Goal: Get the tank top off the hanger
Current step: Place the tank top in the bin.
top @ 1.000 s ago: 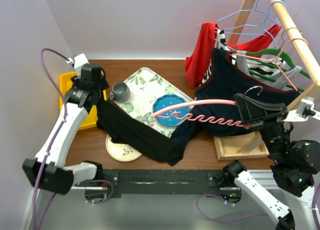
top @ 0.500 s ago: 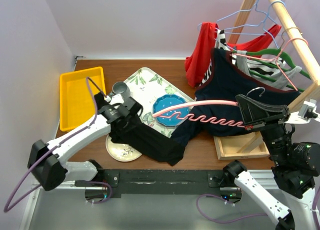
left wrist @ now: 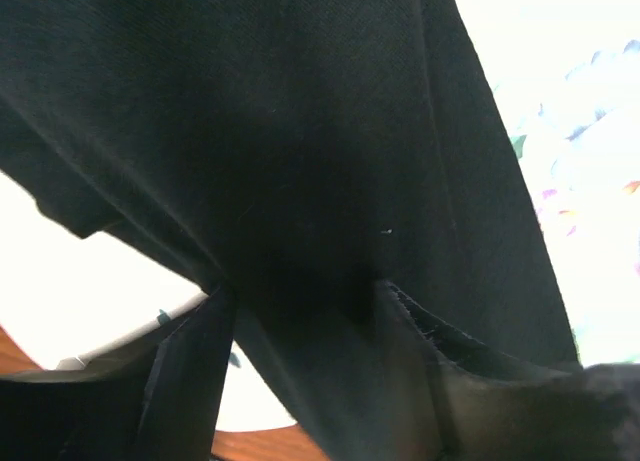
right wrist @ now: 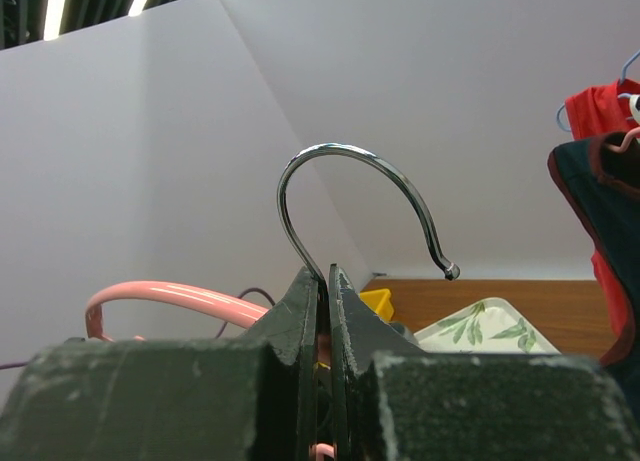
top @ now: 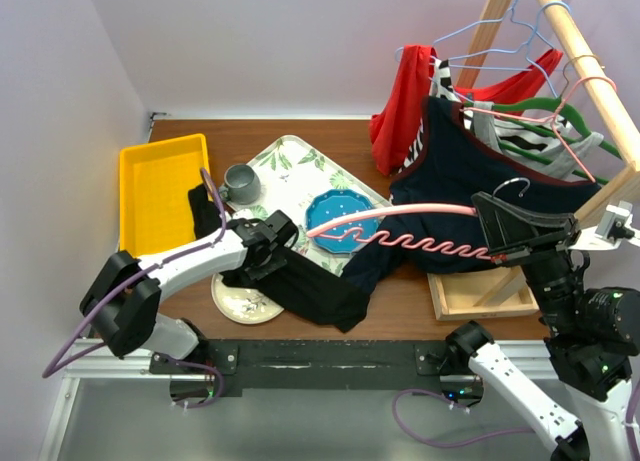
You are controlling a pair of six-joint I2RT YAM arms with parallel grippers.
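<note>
The black tank top (top: 310,286) lies crumpled on the table, running from the yellow bin (top: 150,181) to the front middle. It fills the left wrist view (left wrist: 300,131). My left gripper (top: 275,249) is low on its middle, and a fold sits between the fingers (left wrist: 305,311). My right gripper (top: 490,221) is shut on the neck of the pink hanger (top: 400,210), held level above the table with its metal hook (right wrist: 350,156) upward. The hanger's left tip ends over the blue plate (top: 345,216), just right of the left gripper.
A leaf-print tray (top: 290,161) holds a grey mug (top: 240,184) and the blue plate. A white plate (top: 240,301) lies under the tank top. A wooden rack (top: 580,41) at right carries red (top: 405,111) and navy (top: 470,171) garments on hangers.
My left gripper moved open from the yellow bin, swung right and down, and now sits on the tank top's middle. The right arm and hanger stayed put.
</note>
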